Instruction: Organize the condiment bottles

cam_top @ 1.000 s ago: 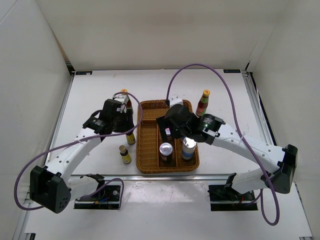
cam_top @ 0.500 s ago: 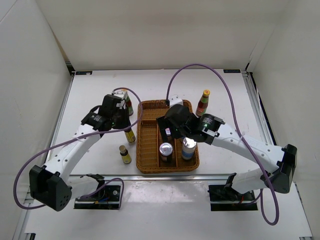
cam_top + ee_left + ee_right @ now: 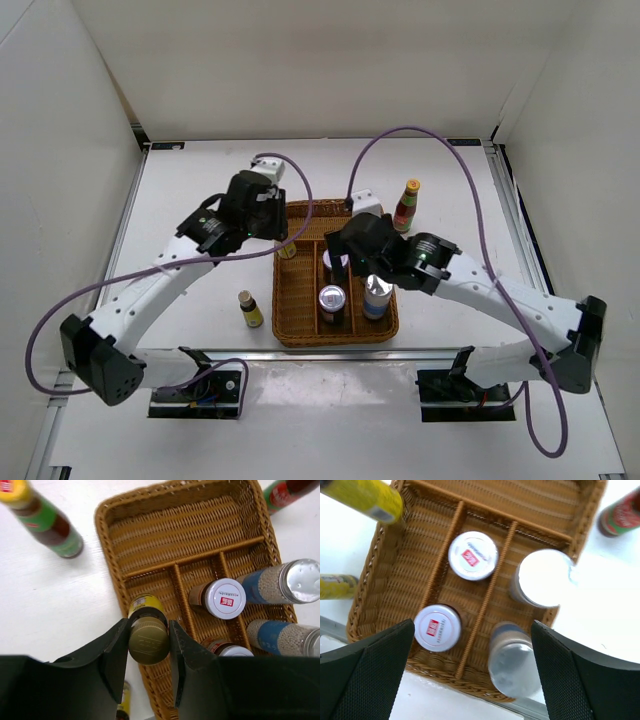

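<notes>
Everything is lit bright and even from overhead. The white table (image 3: pixel 180 175) and walls are pushed close to washed out, and only soft, short shadows are thrown beneath the arms. In the right wrist view the top of one silver-lidded jar (image 3: pixel 543 577) is blown out to pure white glare, with no detail kept. Smaller specks of glare are picked up on a jar lid (image 3: pixel 302 580) in the left wrist view. The black fingers (image 3: pixel 112 665) up close are rendered soft and nearly featureless, and the yellow-capped sauce bottle (image 3: pixel 42 520) in the corner is blurred and stretched by the lens. The wicker tray (image 3: pixel 165 535) weave is kept sharp.
</notes>
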Motion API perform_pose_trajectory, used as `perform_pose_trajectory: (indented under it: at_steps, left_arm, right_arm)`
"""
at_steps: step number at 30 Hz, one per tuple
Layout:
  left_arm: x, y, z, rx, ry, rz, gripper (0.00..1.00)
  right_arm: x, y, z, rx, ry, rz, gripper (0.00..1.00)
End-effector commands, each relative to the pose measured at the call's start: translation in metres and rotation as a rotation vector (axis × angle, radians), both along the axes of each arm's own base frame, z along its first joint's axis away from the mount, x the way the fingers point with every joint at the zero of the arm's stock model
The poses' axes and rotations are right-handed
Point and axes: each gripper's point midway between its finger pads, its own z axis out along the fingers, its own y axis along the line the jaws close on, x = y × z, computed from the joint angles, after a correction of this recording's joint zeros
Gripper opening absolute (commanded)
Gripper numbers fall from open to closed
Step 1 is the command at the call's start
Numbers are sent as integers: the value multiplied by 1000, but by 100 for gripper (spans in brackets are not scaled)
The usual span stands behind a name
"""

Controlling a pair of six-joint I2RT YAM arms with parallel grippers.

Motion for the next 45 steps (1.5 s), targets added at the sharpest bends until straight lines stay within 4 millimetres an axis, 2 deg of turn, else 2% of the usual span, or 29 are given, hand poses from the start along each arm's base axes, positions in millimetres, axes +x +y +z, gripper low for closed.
perform_pose_trajectory:
  at_steps: [1,3,4,7,8,9,14,16,19,20,23,24,26,29,31,33,34,36,37,40,43,45]
  left_arm:
    - [17,-13,1,3,-67,41,11]
    - [24,-16,-10,-3,-60,66,11]
    - [27,-19,-23,14,-39,66,11]
    - [32,-28,-37,23,-14,63,13]
    - [32,-33,-48,34,11,59,13]
    - [36,-35,-48,31,8,59,13]
    - [40,-36,-71,55,51,93,28]
    - [41,-37,-77,65,63,93,30]
    - [40,-37,-84,63,82,106,49]
    - [40,-37,-84,63,82,106,59]
    - [39,-36,-77,49,67,106,78]
    - [38,-36,-68,38,55,106,100]
    - [38,-30,-50,39,30,125,100]
    - [36,-25,-9,-1,-51,121,100]
    - [25,-13,15,-1,-92,114,100]
    - [13,-4,25,2,-110,111,100]
    - [0,8,34,-2,-124,120,100]
    - [-17,20,23,-12,-86,143,100]
    - [-29,29,30,-45,-96,156,100]
    - [-63,45,1,-89,11,208,100]
    - [-80,54,-17,-109,57,233,100]
    - [-93,57,-39,-105,137,258,100]
  right_arm:
    - [4,-24,28,79,-94,-90,100]
    - [5,-32,32,80,-118,-111,100]
    - [4,-33,36,94,-125,-111,100]
    - [3,-39,34,79,-125,-117,100]
    - [1,-41,28,61,-117,-116,100]
    - [0,-42,27,60,-109,-123,100]
    - [0,-43,24,58,-102,-128,100]
    - [0,-43,24,58,-102,-128,100]
    - [0,-43,24,58,-102,-128,100]
    - [-1,-44,20,50,-99,-128,100]
    - [-1,-44,20,50,-99,-128,100]
    - [-1,-44,20,50,-99,-128,100]
    - [-1,-44,20,50,-99,-128,100]
    - [0,-46,17,45,-98,-140,100]
    - [0,-46,17,45,-98,-140,100]
    - [0,-46,17,45,-98,-140,100]
    - [0,-46,17,45,-98,-140,100]
    - [1,-45,19,50,-108,-146,100]
    - [2,-45,15,49,-107,-146,100]
    - [5,-41,10,51,-100,-148,100]
    - [5,-32,7,41,-81,-124,100]
    - [8,-28,12,42,-87,-118,100]
